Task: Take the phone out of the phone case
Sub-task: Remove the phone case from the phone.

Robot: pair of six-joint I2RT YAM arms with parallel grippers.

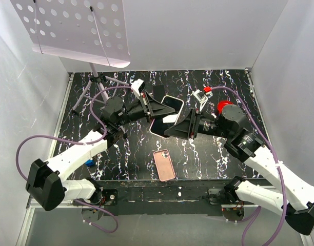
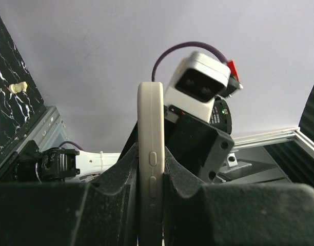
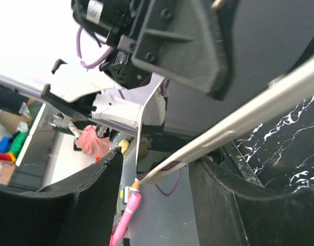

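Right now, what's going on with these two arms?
The left arm is holding the cream-edged case up over the table, between the two arms. The left hand is clamped on its edge. The right hand is at the nearer end with the rim running between its fingers, which are still closing. A pink phone-shaped item lies flat near the front, touched by neither hand. I can't tell if the case is empty.

Bright, even light is washing the table (image 1: 208, 154), glaring off the walls (image 1: 280, 51) around it; the right wrist view is blurring and overexposing left of it.
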